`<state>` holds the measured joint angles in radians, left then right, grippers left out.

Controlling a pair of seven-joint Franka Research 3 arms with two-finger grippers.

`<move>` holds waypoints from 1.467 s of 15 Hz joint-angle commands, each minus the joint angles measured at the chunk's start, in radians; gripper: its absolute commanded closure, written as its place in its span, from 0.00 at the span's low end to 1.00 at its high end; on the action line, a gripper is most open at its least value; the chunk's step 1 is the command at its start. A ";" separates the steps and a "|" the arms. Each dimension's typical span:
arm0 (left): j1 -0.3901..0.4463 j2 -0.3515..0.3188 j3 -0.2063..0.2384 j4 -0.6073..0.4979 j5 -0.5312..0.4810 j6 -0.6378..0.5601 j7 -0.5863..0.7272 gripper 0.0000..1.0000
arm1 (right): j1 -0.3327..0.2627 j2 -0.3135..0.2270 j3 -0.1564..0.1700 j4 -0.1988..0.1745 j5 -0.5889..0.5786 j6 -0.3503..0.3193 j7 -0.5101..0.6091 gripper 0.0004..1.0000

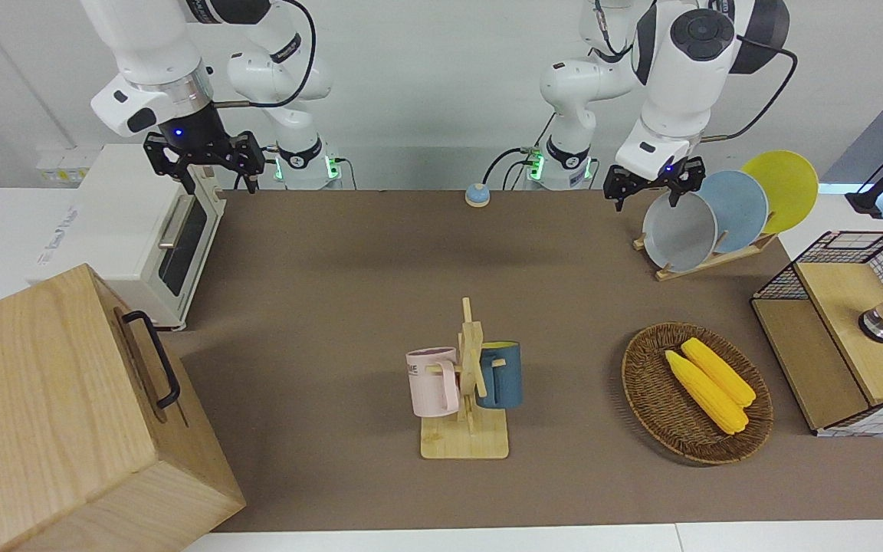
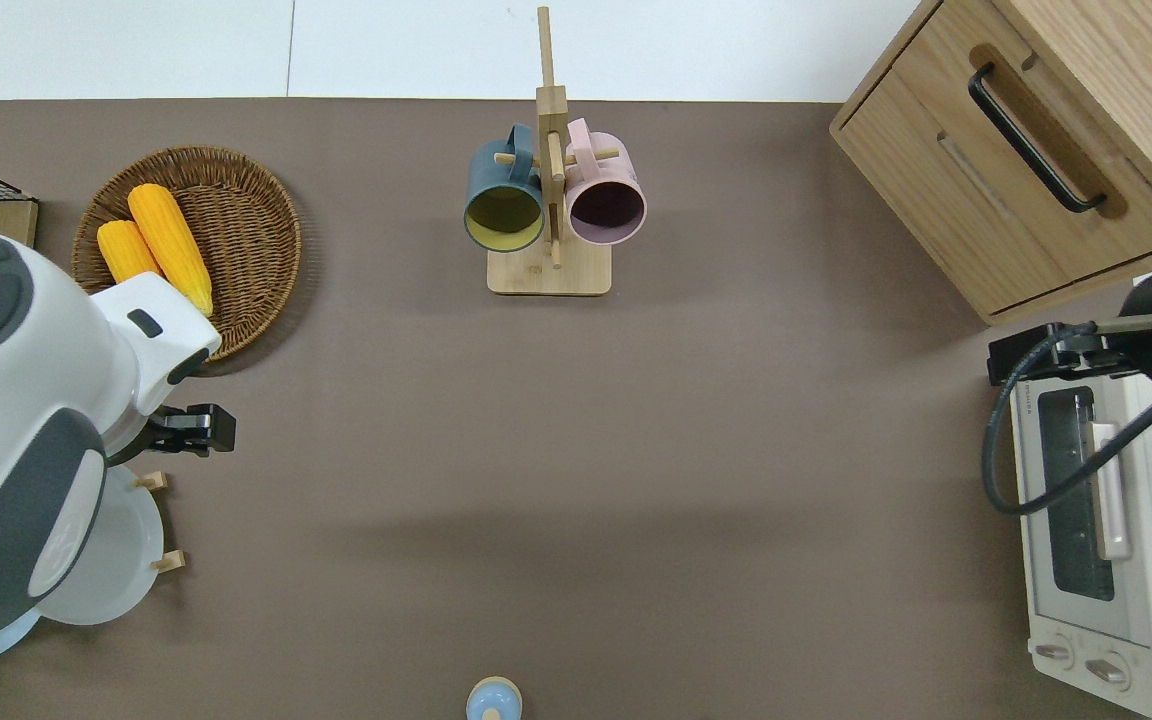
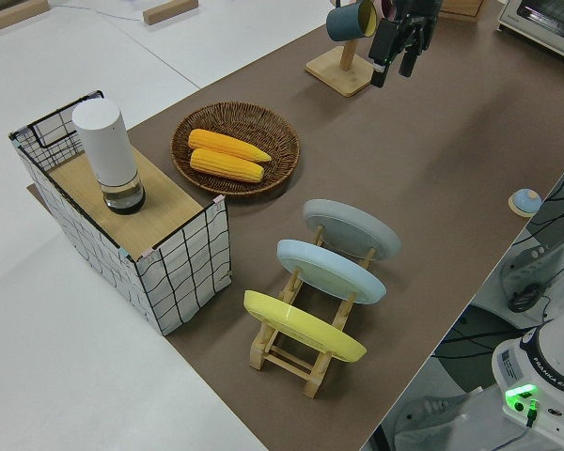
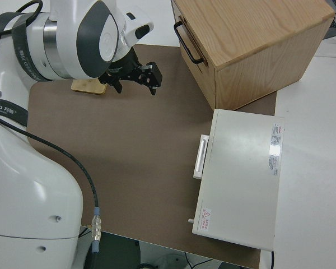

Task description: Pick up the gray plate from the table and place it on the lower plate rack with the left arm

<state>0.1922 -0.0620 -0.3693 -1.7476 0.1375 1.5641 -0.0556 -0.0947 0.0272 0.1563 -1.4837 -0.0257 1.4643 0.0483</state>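
Observation:
The gray plate (image 1: pixel 679 231) leans upright in the lower plate rack (image 1: pixel 706 262), in the slot farthest from the robots. A light-blue plate (image 1: pixel 734 211) and a yellow plate (image 1: pixel 785 188) stand in the slots nearer to the robots. My left gripper (image 1: pixel 648 192) hangs open well above the table, off to the side of the gray plate, and holds nothing. In the overhead view the left gripper (image 2: pixel 188 430) is beside the rack's end farthest from the robots, and the arm hides part of the gray plate (image 2: pixel 111 560). From the left side, the gray plate (image 3: pixel 351 228) rests between pegs. The right gripper (image 1: pixel 219 182) is parked and open.
A wicker basket (image 1: pixel 645 383) with two corn cobs lies farther from the robots than the rack. A wire-sided wooden shelf (image 1: pixel 840 337) stands at the left arm's end. Mid-table is a mug stand (image 1: pixel 466 429). A toaster oven (image 1: pixel 142 230) and wooden drawer box (image 1: pixel 66 414) occupy the right arm's end.

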 commanded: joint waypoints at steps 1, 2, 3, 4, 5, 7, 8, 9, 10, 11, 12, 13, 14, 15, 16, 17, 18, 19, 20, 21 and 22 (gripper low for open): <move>0.024 -0.021 0.036 0.037 -0.105 -0.042 0.180 0.00 | 0.007 0.000 -0.006 0.006 0.003 -0.001 0.004 0.02; 0.024 -0.036 0.050 0.037 -0.110 -0.045 0.218 0.00 | 0.007 0.000 -0.006 0.006 0.003 -0.001 0.004 0.02; 0.024 -0.048 0.062 0.033 -0.111 -0.047 0.268 0.00 | 0.007 0.000 -0.006 0.006 0.003 -0.002 0.004 0.02; 0.023 -0.064 0.079 0.027 -0.121 -0.047 0.293 0.00 | 0.007 0.000 -0.006 0.006 0.003 -0.001 0.004 0.02; 0.023 -0.080 0.098 0.020 -0.140 -0.049 0.315 0.00 | 0.007 0.000 -0.006 0.006 0.003 -0.001 0.004 0.02; 0.023 -0.111 0.119 -0.010 -0.144 -0.047 0.336 0.00 | 0.007 0.000 -0.006 0.006 0.003 -0.001 0.004 0.02; 0.024 -0.117 0.119 -0.013 -0.144 -0.045 0.329 0.00 | 0.007 0.000 -0.006 0.006 0.003 -0.001 0.004 0.02; 0.024 -0.117 0.118 -0.013 -0.139 -0.045 0.323 0.00 | 0.007 0.000 -0.006 0.006 0.003 -0.001 0.004 0.02; 0.024 -0.116 0.118 -0.013 -0.137 -0.042 0.315 0.00 | 0.007 0.000 -0.006 0.006 0.003 -0.001 0.004 0.02; 0.024 -0.116 0.116 -0.009 -0.134 -0.045 0.312 0.00 | 0.007 0.000 -0.006 0.006 0.003 -0.001 0.004 0.02; 0.026 -0.116 0.116 -0.007 -0.130 -0.045 0.312 0.00 | 0.007 0.000 -0.006 0.006 0.003 -0.001 0.004 0.02; 0.026 -0.116 0.116 -0.004 -0.127 -0.045 0.310 0.00 | 0.007 0.000 -0.006 0.006 0.003 -0.001 0.004 0.02; 0.026 -0.114 0.116 -0.006 -0.124 -0.047 0.309 0.00 | 0.007 0.000 -0.006 0.006 0.003 -0.001 0.004 0.02; 0.027 -0.113 0.116 -0.006 -0.124 -0.049 0.303 0.00 | 0.007 0.000 -0.006 0.006 0.003 -0.001 0.004 0.02; 0.027 -0.113 0.118 -0.006 -0.124 -0.049 0.295 0.00 | 0.007 0.000 -0.006 0.006 0.003 -0.001 0.004 0.02; 0.026 -0.111 0.118 -0.006 -0.124 -0.049 0.295 0.00 | 0.007 0.000 -0.006 0.006 0.003 -0.001 0.004 0.02; 0.024 -0.111 0.116 -0.006 -0.124 -0.049 0.293 0.00 | 0.007 0.000 -0.006 0.006 0.003 -0.001 0.004 0.02; 0.024 -0.111 0.116 -0.006 -0.124 -0.050 0.292 0.00 | 0.007 0.000 -0.006 0.006 0.003 -0.001 0.004 0.02; 0.024 -0.111 0.116 -0.006 -0.124 -0.052 0.290 0.00 | 0.007 0.000 -0.006 0.006 0.003 -0.001 0.004 0.02; 0.027 -0.110 0.116 -0.007 -0.139 -0.049 0.286 0.00 | 0.007 0.000 -0.006 0.006 0.003 -0.001 0.004 0.02; 0.026 -0.104 0.118 -0.004 -0.162 -0.041 0.266 0.00 | 0.007 0.000 -0.006 0.006 0.003 -0.001 0.004 0.02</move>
<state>0.2153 -0.1564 -0.2535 -1.7346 0.0135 1.5181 0.2450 -0.0947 0.0272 0.1563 -1.4837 -0.0257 1.4643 0.0483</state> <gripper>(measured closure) 0.000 0.013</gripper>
